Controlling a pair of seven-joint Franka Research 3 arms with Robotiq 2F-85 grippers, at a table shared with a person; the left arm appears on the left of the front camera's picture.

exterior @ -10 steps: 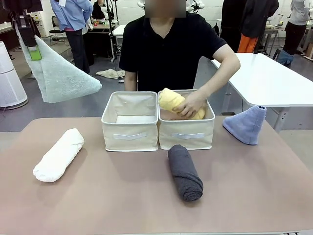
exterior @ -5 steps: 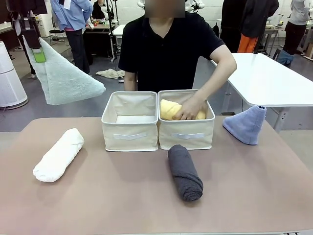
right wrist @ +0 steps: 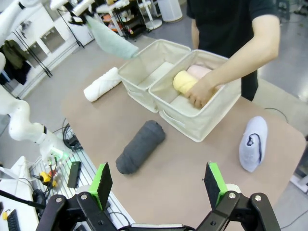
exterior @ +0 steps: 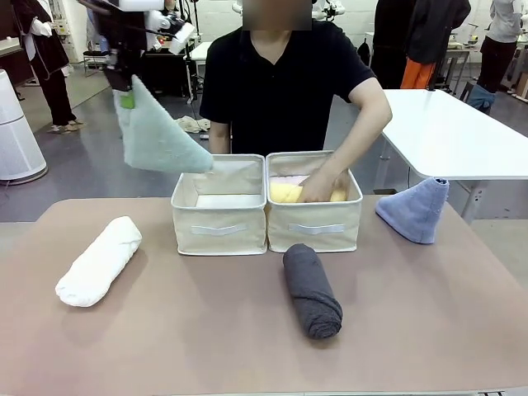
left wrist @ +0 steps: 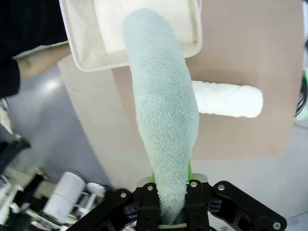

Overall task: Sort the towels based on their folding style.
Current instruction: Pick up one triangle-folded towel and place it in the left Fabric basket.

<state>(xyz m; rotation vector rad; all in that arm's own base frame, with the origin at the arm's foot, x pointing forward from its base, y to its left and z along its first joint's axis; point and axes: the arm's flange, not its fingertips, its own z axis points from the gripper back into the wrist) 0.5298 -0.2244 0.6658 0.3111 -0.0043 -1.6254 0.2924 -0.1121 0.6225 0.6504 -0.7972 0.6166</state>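
Observation:
My left gripper (exterior: 125,92) is shut on the tip of the pale grey-green cone towel (exterior: 158,139), which hangs in the air just above and left of the left bin (exterior: 219,233). The wrist view looks down that towel (left wrist: 163,106) into the bin (left wrist: 79,45). In the right bin (exterior: 318,233) a person's hand (exterior: 320,186) presses the yellow roll (exterior: 285,193) beside a pink roll (right wrist: 201,71). On the table lie the white roll (exterior: 99,260), the dark grey roll (exterior: 312,289) and the periwinkle cone (exterior: 415,210). High over the near right stands my right gripper (right wrist: 158,185), open and holding nothing.
The two cream bins stand side by side at the table's far middle, with the person right behind them. A white table (exterior: 462,132) stands at the back right. Bare brown tabletop (exterior: 190,330) spreads in front of the bins.
My left gripper has carried the grey-green towel to the right, up to the left bin. The person has pushed the yellow roll down into the right bin.

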